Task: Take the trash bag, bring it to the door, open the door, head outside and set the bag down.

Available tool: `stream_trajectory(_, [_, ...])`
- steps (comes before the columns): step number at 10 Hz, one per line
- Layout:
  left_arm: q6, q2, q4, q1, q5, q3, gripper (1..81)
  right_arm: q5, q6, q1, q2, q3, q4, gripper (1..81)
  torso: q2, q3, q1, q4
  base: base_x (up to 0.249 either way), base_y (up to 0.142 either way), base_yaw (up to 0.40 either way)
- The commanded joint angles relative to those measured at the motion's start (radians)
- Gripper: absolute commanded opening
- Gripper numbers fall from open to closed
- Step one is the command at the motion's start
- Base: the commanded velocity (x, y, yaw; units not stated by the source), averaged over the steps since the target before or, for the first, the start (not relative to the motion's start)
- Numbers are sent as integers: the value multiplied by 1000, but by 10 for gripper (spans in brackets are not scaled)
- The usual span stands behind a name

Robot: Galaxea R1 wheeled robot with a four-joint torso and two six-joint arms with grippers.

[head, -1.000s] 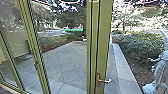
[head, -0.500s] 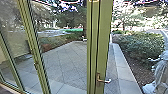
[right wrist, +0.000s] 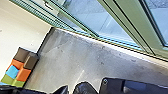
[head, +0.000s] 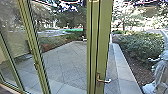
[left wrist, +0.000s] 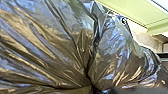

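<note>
On the robot's left side, the trash bag [left wrist: 62,50] is bunched right up at the left gripper [left wrist: 93,88], dark and glossy, its folds pulled together towards one narrow gather. From where I stand, I cannot tell whether that gripper is wide or closed on the plastic. Past the bulging bag, the left wrist view takes in a pale green and cream overhead surface [left wrist: 132,12], so that wrist looks partly upwards.

Ahead, going left to right, slanting green frames [head: 32,47] hold tall glass, with paving [head: 67,60] and low planting on the other side. Next comes the thick green upright of the door [head: 103,40], its lever handle [head: 103,80] sticking out sideways near the foot of the head view. I can't judge from here how far the door stands open. Beyond it, shrubs [head: 140,46] grow over dark soil, and a pale, unclear shape [head: 160,77] stands at the far right.

Over on the right arm, the wrist is turned down towards a scuffed grey floor [right wrist: 75,55], along the base of the glazing. Whether the right gripper [right wrist: 73,91] is wide or narrow, I cannot tell. Brown, orange, blue and green blocks [right wrist: 23,74] sit stacked beside a cream wall [right wrist: 22,32].
</note>
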Motion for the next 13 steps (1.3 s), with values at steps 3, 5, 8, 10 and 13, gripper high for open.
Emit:
stream_trajectory(3, [1,-8,-19,-57,70,13,10,-348,251,522,-40,-22,166,811,0,0,0,0,0,0,0])
stream_trajectory(5, [1,-8,-19,-57,70,13,10,-374,343,610,17,-88,164,811,0,0,0,0,0,0,0])
stream_trajectory(8, [-1,-5,-21,-57,68,13,10,-393,484,659,118,-174,166,811,0,0,0,0,0,0,0])
stream_trajectory(10, [1,-2,-33,-57,67,10,10,-385,612,685,197,-240,164,811,0,0,0,0,0,0,0])
stream_trajectory(13, [1,-5,-45,-55,65,9,10,-382,707,708,319,-359,166,811,0,-1,1,0,0,0,0])
